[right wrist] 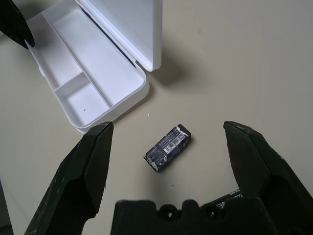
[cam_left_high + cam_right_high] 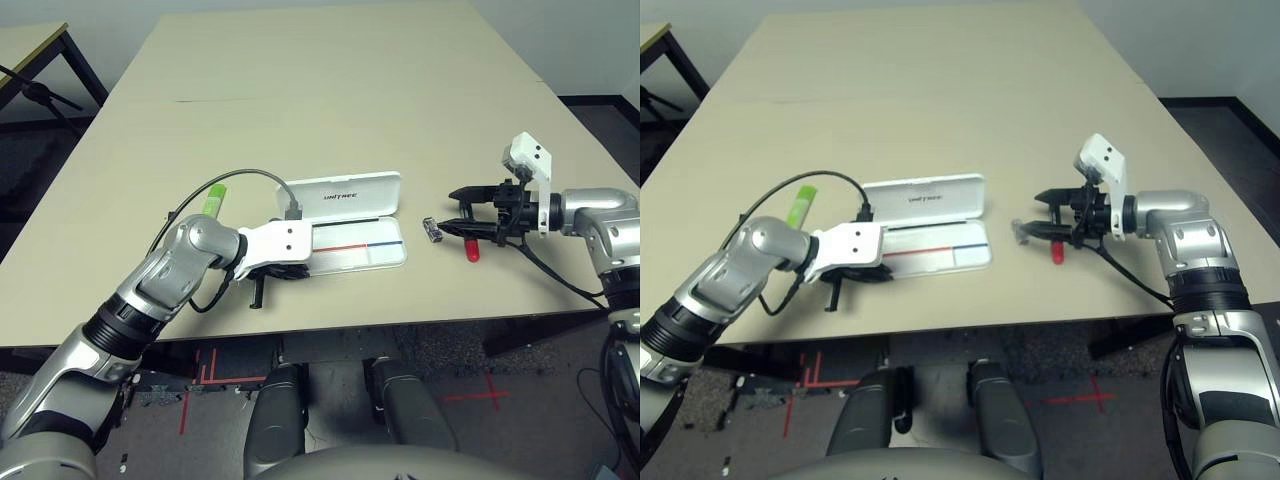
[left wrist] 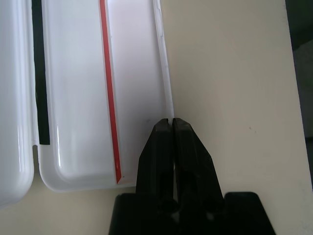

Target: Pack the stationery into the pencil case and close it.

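Note:
The pencil case lies open at the table's middle, its lid (image 2: 345, 190) folded back and its tray (image 2: 385, 255) bare, with a red-and-blue line across it. My left gripper (image 2: 260, 292) is shut on the tray's front rim near the left end. The light-green stick (image 2: 214, 200) lies left of the case, behind my left arm. A small eraser in a dark sleeve rests just right of the case. My right gripper (image 1: 168, 128) stands open above that eraser. The red marker (image 2: 472, 252) lies beneath this gripper, partly hidden.
A grey cable (image 2: 250, 178) loops over my left wrist beside the lid. The table's front edge (image 2: 330, 325) runs close below the case. Another table (image 2: 30, 45) stands at the far left.

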Robot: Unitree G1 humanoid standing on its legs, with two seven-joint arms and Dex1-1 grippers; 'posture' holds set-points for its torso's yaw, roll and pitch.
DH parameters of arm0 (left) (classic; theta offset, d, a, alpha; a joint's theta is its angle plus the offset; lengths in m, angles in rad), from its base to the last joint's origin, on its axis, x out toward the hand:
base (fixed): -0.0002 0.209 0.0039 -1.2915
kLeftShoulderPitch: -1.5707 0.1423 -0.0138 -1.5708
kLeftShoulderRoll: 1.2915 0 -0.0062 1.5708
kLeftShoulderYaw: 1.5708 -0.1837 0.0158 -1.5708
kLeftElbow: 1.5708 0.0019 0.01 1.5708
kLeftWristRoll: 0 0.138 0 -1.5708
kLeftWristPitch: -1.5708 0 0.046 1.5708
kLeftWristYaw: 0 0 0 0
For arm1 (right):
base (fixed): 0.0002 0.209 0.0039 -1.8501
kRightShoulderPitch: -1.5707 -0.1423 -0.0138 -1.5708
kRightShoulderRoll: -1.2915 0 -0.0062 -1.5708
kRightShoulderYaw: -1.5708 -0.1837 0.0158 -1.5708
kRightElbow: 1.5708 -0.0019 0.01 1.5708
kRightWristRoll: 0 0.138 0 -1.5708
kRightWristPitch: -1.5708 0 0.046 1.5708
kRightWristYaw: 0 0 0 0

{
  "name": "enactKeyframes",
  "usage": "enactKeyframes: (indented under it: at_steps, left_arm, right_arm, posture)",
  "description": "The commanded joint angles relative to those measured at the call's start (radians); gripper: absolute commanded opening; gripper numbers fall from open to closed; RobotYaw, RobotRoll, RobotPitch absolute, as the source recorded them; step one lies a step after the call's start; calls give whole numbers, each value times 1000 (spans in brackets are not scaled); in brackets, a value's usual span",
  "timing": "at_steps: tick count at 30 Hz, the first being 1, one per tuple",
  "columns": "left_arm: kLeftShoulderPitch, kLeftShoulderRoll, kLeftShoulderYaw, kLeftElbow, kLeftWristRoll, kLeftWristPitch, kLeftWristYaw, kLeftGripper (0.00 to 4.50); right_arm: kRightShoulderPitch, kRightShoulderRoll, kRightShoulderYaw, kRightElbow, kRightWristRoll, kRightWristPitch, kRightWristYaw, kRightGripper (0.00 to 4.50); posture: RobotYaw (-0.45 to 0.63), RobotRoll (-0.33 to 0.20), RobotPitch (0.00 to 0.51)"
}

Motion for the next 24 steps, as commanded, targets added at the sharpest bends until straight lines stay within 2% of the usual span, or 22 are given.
enactKeyframes:
  at_steps: [1,2,6,15,24]
  left_arm:
    - [5,-4,-15,10,22,-7,-7,38]
    - [5,-6,-14,10,22,-7,-7,38]
    - [9,-5,-3,-7,16,10,-6,1030]
    - [45,52,75,-120,-51,92,-23,4471]
    - [107,152,248,-220,-187,93,-66,4471]
  right_arm:
    - [14,-1,8,-19,8,2,9,4500]
    - [15,-1,9,-19,8,1,9,4500]
    - [16,2,12,-12,6,-7,9,4500]
    - [-4,18,21,27,-2,-26,14,4500]
    - [-11,5,-17,-8,25,-1,10,4500]
  posture:
    - [-115,0,121]
    - [-115,0,121]
    - [-114,0,121]
    - [-82,0,113]
    - [-60,0,110]
